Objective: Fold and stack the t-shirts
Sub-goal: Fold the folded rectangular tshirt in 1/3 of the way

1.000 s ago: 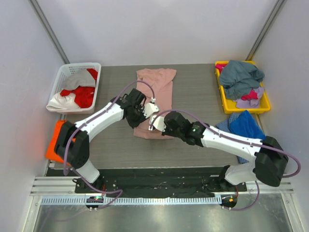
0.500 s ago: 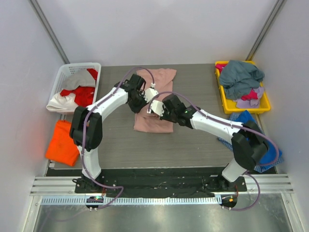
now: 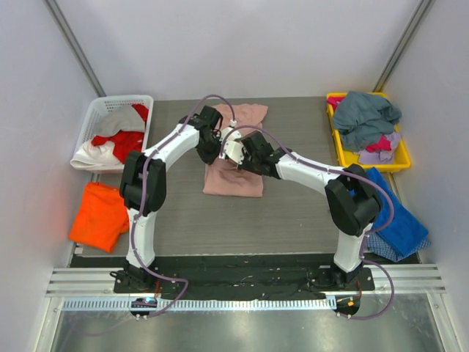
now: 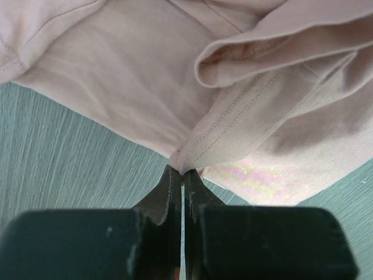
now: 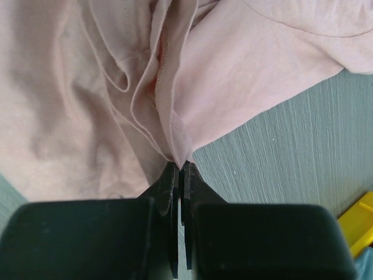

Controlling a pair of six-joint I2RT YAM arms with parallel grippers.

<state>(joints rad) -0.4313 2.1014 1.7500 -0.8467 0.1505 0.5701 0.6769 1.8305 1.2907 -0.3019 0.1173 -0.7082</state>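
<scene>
You have both arms reaching in over the middle of the counter (image 3: 308, 213). They meet above the pink t-shirt (image 3: 233, 182), which lies as a long narrow shape running from mid-counter towards the far edge. Your left fingers (image 3: 216, 152) are pressed together on a stitched hem of that shirt. In the left wrist view the seam rises straight out of the left fingers (image 4: 169, 195), and the pink t-shirt (image 4: 128, 70) fans away from them over the grey surface. Your right fingers (image 3: 234, 161) sit just beside the left ones and are likewise clamped on pink cloth. The right wrist view shows several layers of the pink t-shirt (image 5: 64, 93) bunching into the pinch of the right fingers (image 5: 169, 186) (a corner of yellow shows at the lower right there).

The other shirts lie well apart from your grip:
- An orange t-shirt (image 3: 99, 215) lies at the near left of the counter.
- A white basket (image 3: 99, 108) at the far left holds red and white ones.
- A yellow tray (image 3: 402, 164) at the far right is heaped with a grey-teal t-shirt (image 3: 366, 117).
- A blue t-shirt (image 3: 401, 224) lies at the right edge, beside your right arm
</scene>
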